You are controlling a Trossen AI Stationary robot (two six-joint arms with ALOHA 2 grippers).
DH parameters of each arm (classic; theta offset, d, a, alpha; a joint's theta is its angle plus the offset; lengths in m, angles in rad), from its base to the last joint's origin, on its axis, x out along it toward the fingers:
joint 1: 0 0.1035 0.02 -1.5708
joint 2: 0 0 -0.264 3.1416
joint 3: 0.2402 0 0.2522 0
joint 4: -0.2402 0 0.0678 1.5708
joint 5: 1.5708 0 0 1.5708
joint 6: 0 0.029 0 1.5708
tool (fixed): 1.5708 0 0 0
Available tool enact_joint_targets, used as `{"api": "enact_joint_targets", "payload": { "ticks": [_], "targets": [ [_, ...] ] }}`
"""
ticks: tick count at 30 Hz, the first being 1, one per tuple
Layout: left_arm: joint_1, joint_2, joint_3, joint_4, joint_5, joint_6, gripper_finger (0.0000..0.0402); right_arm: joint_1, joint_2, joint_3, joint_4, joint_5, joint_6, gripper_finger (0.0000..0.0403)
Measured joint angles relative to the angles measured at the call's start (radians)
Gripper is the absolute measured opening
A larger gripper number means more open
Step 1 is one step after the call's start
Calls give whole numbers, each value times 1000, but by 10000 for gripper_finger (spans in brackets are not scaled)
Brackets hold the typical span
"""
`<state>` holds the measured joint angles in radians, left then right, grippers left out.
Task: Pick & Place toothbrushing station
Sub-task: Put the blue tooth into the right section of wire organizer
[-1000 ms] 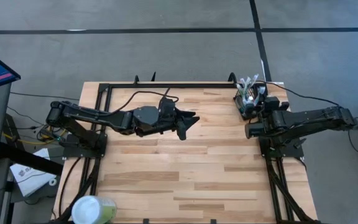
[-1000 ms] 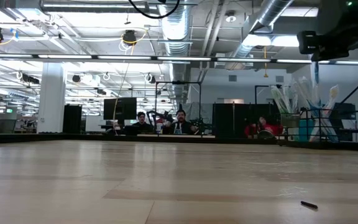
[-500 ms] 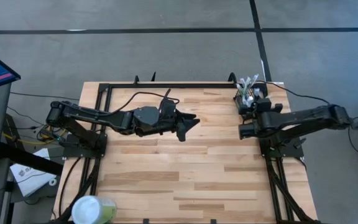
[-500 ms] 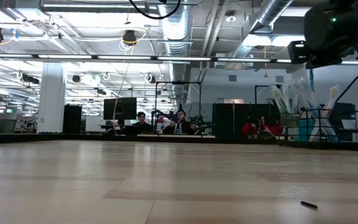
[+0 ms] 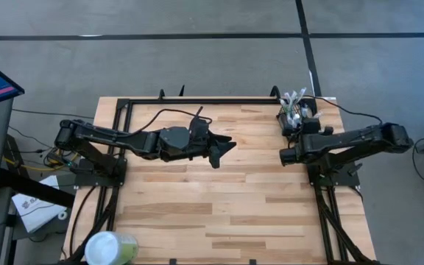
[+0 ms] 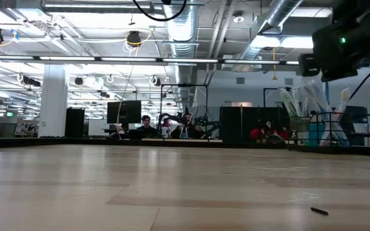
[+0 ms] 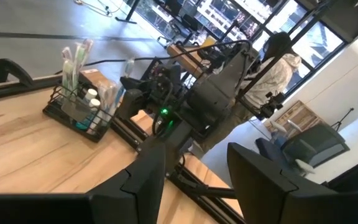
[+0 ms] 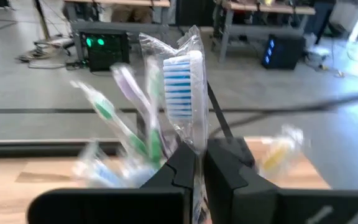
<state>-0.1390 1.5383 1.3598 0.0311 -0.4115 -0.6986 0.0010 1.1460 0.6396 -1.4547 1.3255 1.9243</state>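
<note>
The toothbrushing station (image 5: 294,116) is a small black wire holder full of wrapped toothbrushes. It stands on the table's far right corner and also shows in the left wrist view (image 7: 79,111) and the low view (image 6: 313,122). My right gripper (image 5: 305,125) is right beside it, shut on a wrapped toothbrush with blue and white bristles (image 8: 180,78). My left gripper (image 5: 223,145) hangs open and empty over the table's middle. My right gripper pinches the wrapped toothbrush by its handle below the head (image 8: 196,146), between its two fingers (image 8: 179,165). The brush stands along the fingers with its head beyond their tips. The fingers hide its lower end, so I cannot tell whether it is clear of the station.
A pale-green cup with a white lid (image 5: 110,249) stands at the near left corner. A small dark object (image 6: 319,210) lies on the table near the right. A black frame (image 5: 197,101) runs along the far edge. People sit far behind the table.
My right arm has shifted a little toward the table's left edge beside the station, and it shows larger and lower in the low view. My left arm has kept still.
</note>
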Motion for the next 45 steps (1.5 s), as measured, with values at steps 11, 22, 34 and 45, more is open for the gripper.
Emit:
{"api": "enact_joint_targets", "payload": {
  "ticks": [11,22,34,45],
  "targets": [
    [0,0,0,-16,19,-18,168,39,21,-121,15,-66,194,12],
    [0,0,0,-18,20,-18,168,8,21,-124,159,-48,60,13],
    [0,0,0,-17,23,-18,168,-51,21,-124,219,-81,-21,15],
    [0,0,0,-18,22,-18,168,-52,21,-124,237,-145,-48,66]
  ]
}}
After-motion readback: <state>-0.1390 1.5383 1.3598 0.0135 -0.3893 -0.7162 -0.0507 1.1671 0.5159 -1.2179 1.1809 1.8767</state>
